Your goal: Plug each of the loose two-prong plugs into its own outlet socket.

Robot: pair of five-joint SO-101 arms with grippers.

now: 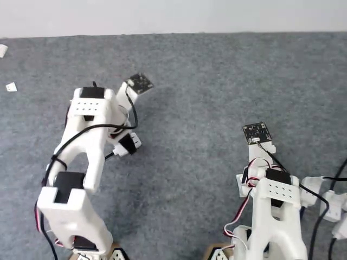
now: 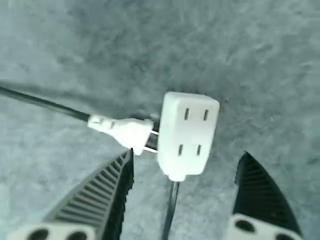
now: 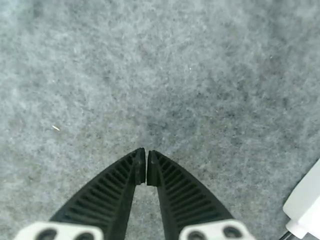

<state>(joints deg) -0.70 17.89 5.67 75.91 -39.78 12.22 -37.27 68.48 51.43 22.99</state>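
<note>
The grey table (image 1: 217,81) carries both of my arms, the left arm (image 1: 87,146) over its left half and the right arm (image 1: 276,216) near the front right corner. Under my left pincer (image 2: 187,155) a white outlet block (image 2: 187,132) lies flat on the table between the spread jaws, which touch nothing. A white plug (image 2: 127,131) on a dark cord meets the block's side, but bare prong shows between the two, so I judge it only partly pushed home. The two sockets on the block's upper face are empty. My right pincer (image 3: 146,152) hangs above bare table with its tips pressed together and nothing between them. A white piece (image 3: 305,210) sits just beside it, though I cannot tell whether it is a plug or an outlet. More white pieces and black cords (image 1: 331,203) lie at the table's right edge, so I reckon most of the plugging is left to do. I can read no brand, label or writing on the block or the plug.
</note>
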